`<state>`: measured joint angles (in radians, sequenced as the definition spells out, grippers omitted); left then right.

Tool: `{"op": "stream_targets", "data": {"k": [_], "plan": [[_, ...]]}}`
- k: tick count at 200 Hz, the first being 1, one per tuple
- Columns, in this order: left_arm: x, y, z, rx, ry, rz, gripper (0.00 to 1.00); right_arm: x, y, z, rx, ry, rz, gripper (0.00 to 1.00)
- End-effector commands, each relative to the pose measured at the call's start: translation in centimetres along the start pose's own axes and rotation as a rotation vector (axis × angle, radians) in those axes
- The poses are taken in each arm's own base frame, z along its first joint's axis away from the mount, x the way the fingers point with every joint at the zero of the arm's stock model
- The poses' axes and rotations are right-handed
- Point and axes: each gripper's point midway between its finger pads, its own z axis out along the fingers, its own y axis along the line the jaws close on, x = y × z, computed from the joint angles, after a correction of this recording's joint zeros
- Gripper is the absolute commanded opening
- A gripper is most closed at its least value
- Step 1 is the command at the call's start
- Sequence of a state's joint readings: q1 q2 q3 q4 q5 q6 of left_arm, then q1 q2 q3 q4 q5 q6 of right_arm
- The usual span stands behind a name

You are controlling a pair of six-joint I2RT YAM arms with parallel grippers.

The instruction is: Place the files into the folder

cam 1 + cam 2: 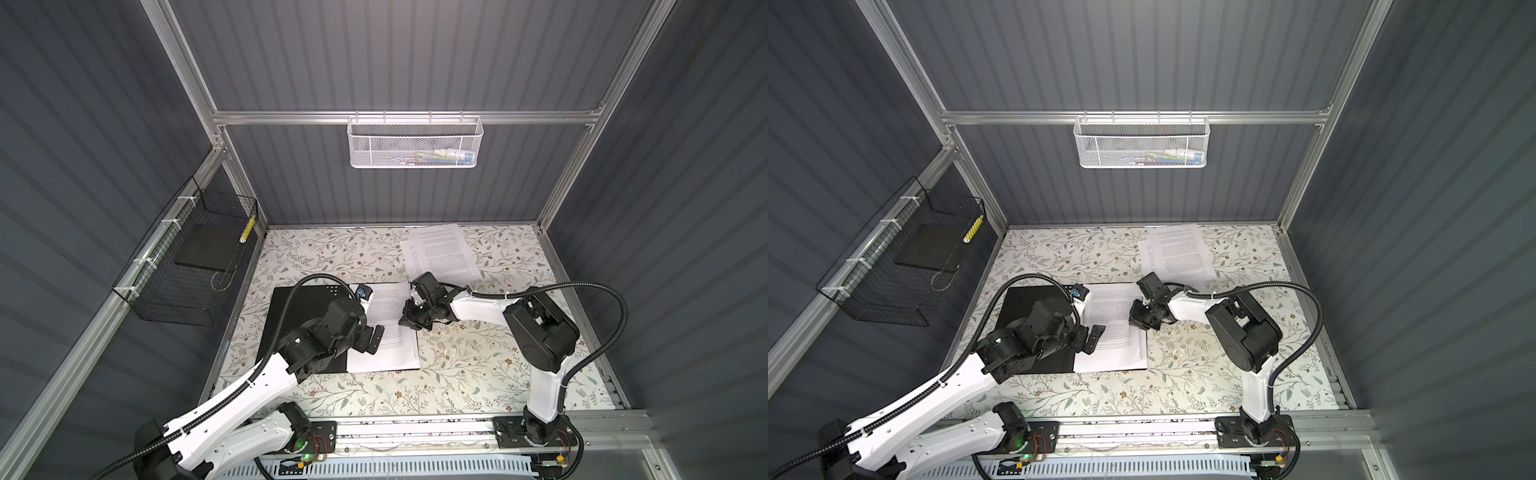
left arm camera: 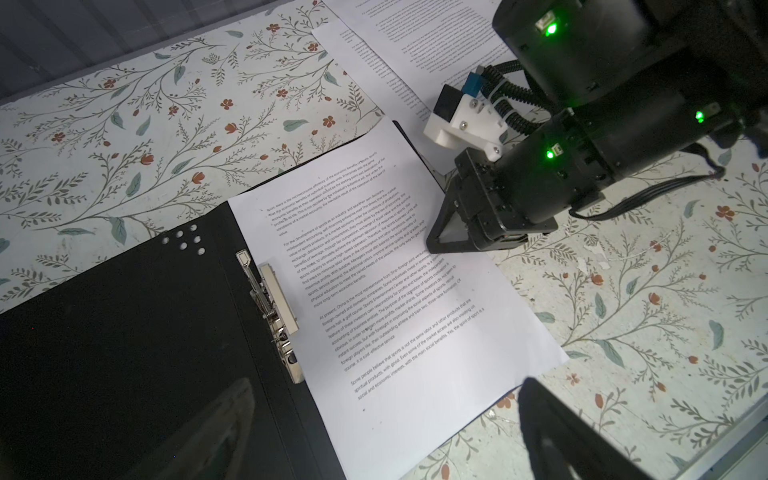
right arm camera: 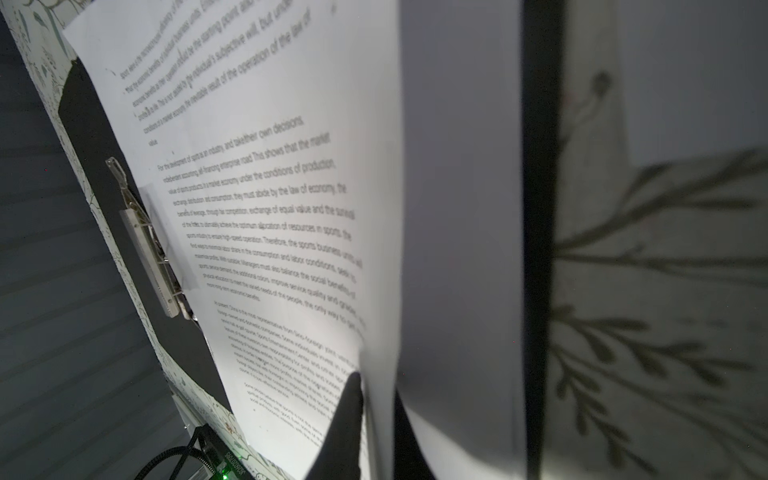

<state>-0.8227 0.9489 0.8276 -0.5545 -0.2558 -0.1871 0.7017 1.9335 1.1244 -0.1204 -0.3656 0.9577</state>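
The black folder (image 1: 286, 307) (image 1: 1021, 303) (image 2: 124, 332) lies open on the floral table, its metal clip (image 2: 274, 303) (image 3: 153, 257) along the spine. A printed white sheet (image 1: 395, 349) (image 1: 1121, 349) (image 2: 374, 270) (image 3: 270, 208) lies on its right half. More files (image 1: 440, 253) (image 1: 1177, 251) lie stacked at the back right. My right gripper (image 1: 409, 322) (image 1: 1138, 322) (image 2: 449, 237) (image 3: 374, 415) is at that sheet's right edge, fingers pinched on a curled-up paper edge. My left gripper (image 1: 370, 338) (image 1: 1092, 338) (image 2: 390, 432) hovers open over the spine and the sheet's left side, holding nothing.
A black wire basket (image 1: 187, 266) on the left wall holds a dark grey slab (image 1: 205, 249). A white mesh basket (image 1: 415, 141) hangs on the back wall. Metal frame rails border the floral table (image 1: 457, 374).
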Motion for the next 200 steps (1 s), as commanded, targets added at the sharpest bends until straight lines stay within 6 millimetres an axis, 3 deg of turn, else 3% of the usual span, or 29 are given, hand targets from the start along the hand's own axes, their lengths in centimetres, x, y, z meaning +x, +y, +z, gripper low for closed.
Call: {"op": "stream_targets", "data": {"k": [1, 56, 79, 103, 152, 163, 200], "plan": [[-0.9, -0.2, -0.4, 0.016, -0.012, -0.014, 1.0, -0.2, 1.0, -0.8, -0.014, -0.027, -0.025, 0.21], [-0.9, -0.2, -0.3, 0.022, -0.006, -0.016, 1.0, -0.1, 0.6, -2.7, 0.044, -0.085, -0.047, 0.45], [-0.8, -0.2, -0.3, 0.022, -0.004, -0.017, 1.0, -0.1, -1.0, -3.6, 0.139, -0.101, -0.056, 0.55], [-0.9, -0.2, -0.3, 0.023, -0.006, -0.018, 1.0, -1.4, -3.0, -5.7, 0.26, -0.133, -0.1, 0.71], [-0.9, -0.2, -0.3, 0.026, -0.005, -0.018, 1.0, -7.9, -5.6, -9.8, 0.32, -0.21, -0.113, 0.92], [-0.9, -0.2, -0.2, 0.024, -0.004, -0.019, 1.0, -9.3, -6.2, -10.0, 0.324, -0.209, -0.1, 0.99], [-0.9, -0.2, -0.2, 0.025, -0.006, -0.02, 1.0, -13.2, -7.0, -9.3, 0.315, -0.195, -0.087, 0.99]]}}
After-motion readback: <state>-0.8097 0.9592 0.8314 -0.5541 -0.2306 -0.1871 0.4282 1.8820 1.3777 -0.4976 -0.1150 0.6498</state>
